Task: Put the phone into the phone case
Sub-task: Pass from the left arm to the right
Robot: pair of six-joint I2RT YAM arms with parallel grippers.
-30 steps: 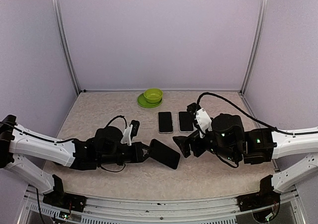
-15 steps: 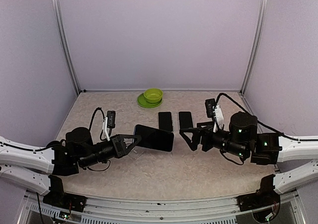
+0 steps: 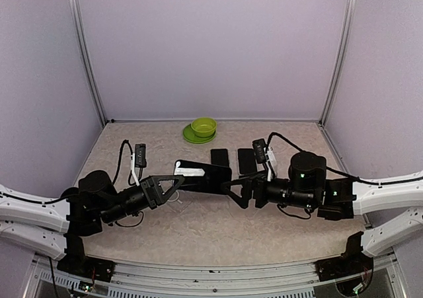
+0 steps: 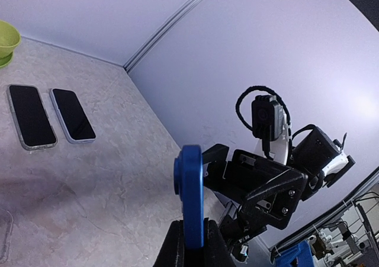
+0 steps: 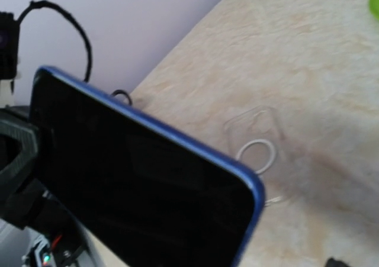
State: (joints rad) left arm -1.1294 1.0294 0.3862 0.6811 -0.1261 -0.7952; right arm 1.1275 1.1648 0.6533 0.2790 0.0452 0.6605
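My left gripper [image 3: 176, 181] is shut on the short end of a blue phone [image 3: 203, 176] and holds it off the table, pointing right. In the left wrist view the phone [image 4: 190, 196] stands edge-on between my pads [image 4: 173, 243]. My right gripper [image 3: 236, 191] is open and faces the phone's free end, a little apart from it. The phone's dark screen [image 5: 136, 184] fills much of the lower left of the right wrist view. A clear phone case [image 5: 253, 131] with a white ring lies flat on the table beyond the phone. My right fingers are hidden in that view.
Two more dark phones [image 3: 219, 158] [image 3: 246, 160] lie side by side at mid-table, also visible as a pair [image 4: 31, 116] [image 4: 72, 115] from the left wrist. A green bowl [image 3: 203, 126] sits on a green plate [image 3: 192, 138] at the back.
The left arm has drawn back to the left and lifted the phone higher and more level. The right gripper, still open, has moved left toward the phone's free end.
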